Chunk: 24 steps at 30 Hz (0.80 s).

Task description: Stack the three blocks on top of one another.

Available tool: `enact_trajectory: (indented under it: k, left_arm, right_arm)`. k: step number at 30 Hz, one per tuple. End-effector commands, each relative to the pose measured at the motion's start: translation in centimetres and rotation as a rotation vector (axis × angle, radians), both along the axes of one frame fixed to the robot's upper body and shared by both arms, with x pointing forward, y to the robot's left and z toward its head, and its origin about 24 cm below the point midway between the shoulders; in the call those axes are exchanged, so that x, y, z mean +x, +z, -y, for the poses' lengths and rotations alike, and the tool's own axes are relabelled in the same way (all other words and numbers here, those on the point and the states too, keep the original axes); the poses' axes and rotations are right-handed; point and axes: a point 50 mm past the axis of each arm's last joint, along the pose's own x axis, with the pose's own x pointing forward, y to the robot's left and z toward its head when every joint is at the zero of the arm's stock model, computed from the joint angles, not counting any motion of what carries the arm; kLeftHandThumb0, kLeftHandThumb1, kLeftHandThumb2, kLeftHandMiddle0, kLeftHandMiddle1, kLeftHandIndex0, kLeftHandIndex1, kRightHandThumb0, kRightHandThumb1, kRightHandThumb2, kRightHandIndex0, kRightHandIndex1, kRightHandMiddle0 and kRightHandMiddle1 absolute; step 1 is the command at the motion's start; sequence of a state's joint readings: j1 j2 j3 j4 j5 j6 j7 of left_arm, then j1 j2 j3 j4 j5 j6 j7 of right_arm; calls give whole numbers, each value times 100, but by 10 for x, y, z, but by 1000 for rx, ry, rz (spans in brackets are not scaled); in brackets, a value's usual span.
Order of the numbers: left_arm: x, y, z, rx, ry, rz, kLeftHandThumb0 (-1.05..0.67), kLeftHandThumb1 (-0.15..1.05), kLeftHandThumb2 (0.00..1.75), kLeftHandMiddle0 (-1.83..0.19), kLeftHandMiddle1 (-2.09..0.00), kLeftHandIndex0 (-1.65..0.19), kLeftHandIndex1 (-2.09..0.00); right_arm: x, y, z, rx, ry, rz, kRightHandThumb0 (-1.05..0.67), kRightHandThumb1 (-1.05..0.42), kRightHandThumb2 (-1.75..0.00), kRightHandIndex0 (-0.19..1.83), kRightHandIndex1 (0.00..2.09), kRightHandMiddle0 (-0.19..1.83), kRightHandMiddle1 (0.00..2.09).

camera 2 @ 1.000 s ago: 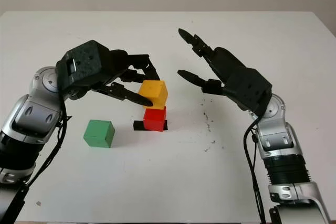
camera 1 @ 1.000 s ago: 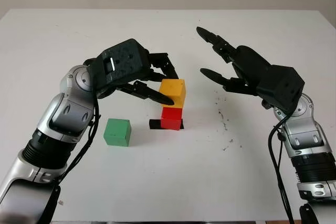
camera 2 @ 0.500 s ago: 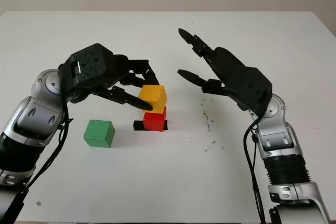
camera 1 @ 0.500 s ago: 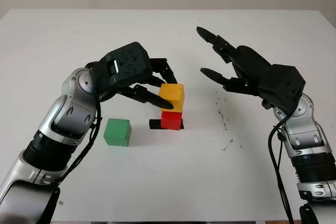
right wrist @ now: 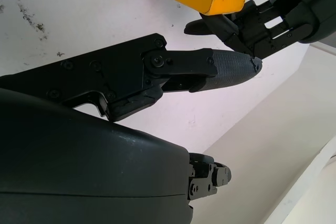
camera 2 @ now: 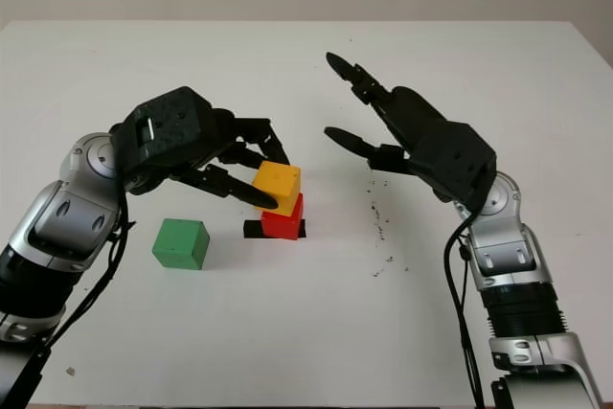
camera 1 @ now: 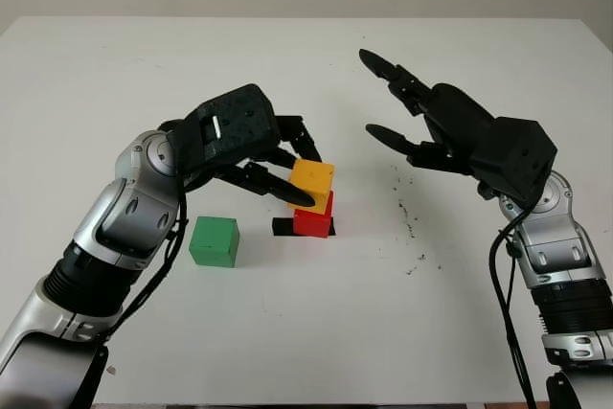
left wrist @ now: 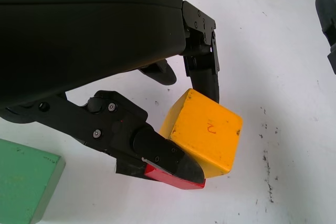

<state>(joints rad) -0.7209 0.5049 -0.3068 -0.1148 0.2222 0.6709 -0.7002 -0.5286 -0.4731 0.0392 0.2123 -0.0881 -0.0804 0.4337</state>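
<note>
**Yellow block sitting on red, left robot hand gripping it**

The left robot hand [camera 1: 273, 162] is reaching in over the middle of the white bench [camera 1: 306, 313], its black fingers [left wrist: 157, 153] closing around the yellow wooden cube [camera 1: 312, 186]. One finger is lying along the cube's near side, another is pressing against its far side. The yellow cube is sitting on top of the red wooden cube [camera 1: 314, 221], turned a little askew to it and overhanging toward the left arm. A small red "2" is showing on the yellow cube's upper face in the left wrist view.

The red cube is standing on a black rectangular mark [camera 1: 283, 226] on the bench, covering part of it.

The green wooden cube [camera 1: 214, 241] is standing alone on the bench, near the stack on the left arm's side, touching nothing.

The right robot hand [camera 1: 407, 117] is hovering above the bench on the right of the stack, open and holding nothing, apart from both cubes. Dark specks [camera 1: 410, 227] are dotting the bench below it.
</note>
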Motion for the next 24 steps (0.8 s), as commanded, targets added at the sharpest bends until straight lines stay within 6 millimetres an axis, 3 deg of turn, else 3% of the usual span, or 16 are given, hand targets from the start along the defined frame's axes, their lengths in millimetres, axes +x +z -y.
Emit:
enact_trajectory:
  k: [1, 24]
  left_arm:
    - [-1, 0, 0, 13, -2, 8, -32, 102, 5, -21, -46, -39, -175]
    - [-1, -4, 4, 0, 12, -9, -31, 100, 5, -26, -37, -40, -171]
  right_arm:
    - [-2, 3, -1, 7, 5, 13, -76, -105, -39, -15, 5, 2, 5]
    - [-2, 3, 0, -2, 9, 14, -76, -105, -40, -16, 5, 2, 5]
